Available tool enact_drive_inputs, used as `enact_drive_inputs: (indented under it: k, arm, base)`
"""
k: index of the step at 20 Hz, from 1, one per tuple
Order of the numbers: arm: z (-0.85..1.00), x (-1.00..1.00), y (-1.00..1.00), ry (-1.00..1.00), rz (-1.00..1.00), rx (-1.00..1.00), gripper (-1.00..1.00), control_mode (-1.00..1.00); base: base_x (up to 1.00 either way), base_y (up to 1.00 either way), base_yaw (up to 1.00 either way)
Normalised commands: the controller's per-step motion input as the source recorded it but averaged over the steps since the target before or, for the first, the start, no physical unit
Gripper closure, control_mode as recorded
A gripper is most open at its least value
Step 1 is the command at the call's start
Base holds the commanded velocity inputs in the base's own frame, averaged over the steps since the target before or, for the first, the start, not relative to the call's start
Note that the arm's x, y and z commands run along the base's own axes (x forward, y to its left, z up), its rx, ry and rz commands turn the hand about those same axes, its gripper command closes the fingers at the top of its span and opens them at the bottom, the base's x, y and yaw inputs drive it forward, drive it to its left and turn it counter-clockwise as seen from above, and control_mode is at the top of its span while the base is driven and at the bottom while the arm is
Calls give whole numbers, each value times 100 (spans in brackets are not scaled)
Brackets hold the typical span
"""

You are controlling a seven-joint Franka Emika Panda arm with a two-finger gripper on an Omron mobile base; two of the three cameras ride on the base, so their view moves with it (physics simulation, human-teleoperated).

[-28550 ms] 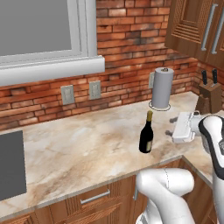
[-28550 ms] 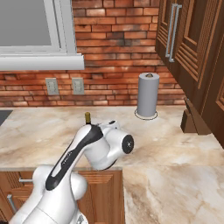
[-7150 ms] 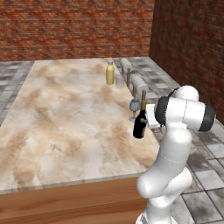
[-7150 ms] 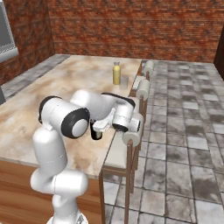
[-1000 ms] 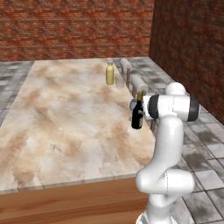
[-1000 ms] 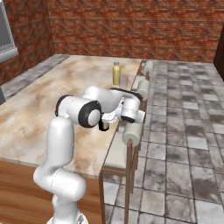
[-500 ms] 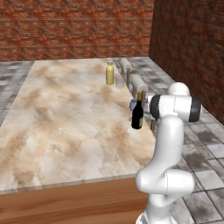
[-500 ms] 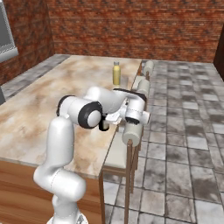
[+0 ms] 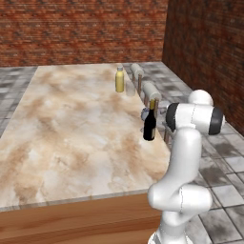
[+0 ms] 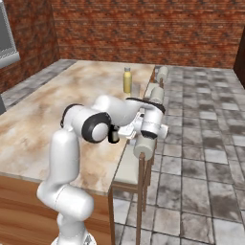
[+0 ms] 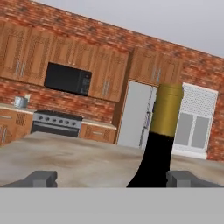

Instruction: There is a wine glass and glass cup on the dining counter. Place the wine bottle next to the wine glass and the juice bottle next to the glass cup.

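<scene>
Now my gripper (image 11: 109, 178) stands wide open, holding nothing, with the tall near-black wine bottle with tan-gold foil (image 9: 150, 125) upright on the beige-brown marbled dining counter (image 9: 71, 124), just beside the small stemmed wine glass (image 9: 144, 114). To finish well, I'd back straight away from the bottle, keeping both fingertips (image 11: 41, 178) off the glass.

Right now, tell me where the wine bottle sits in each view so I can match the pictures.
Left base view: the wine bottle stands right of centre, at the dining counter's right edge.
Right base view: just left of centre, a dark sliver behind the arm.
Hand view: right of centre, gold-topped neck upright.
Shared landmark in the base views: the juice bottle, farther along that counter edge.
</scene>
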Motion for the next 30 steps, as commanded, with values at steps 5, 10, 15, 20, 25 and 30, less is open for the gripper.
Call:
enact_drive_inputs:
  k: [5,10,15,20,25,30]
  arm:
    - [32,-43,0,4,-5,-1,-100,-100]
    - [35,-46,0,9,-19,-5,-100,-100]
    - [31,-42,3,22,-18,-13,-100,-100]
    - [33,-38,4,33,-10,-24,-100,-100]
    - [29,-49,7,27,-9,-16,-100,-100]
    - [24,-52,16,24,-16,-5,-100,-100]
  base:
    - [0,0,0]
    - [0,0,0]
    - [0,0,0]
    - [0,0,0]
    - [0,0,0]
    - [0,0,0]
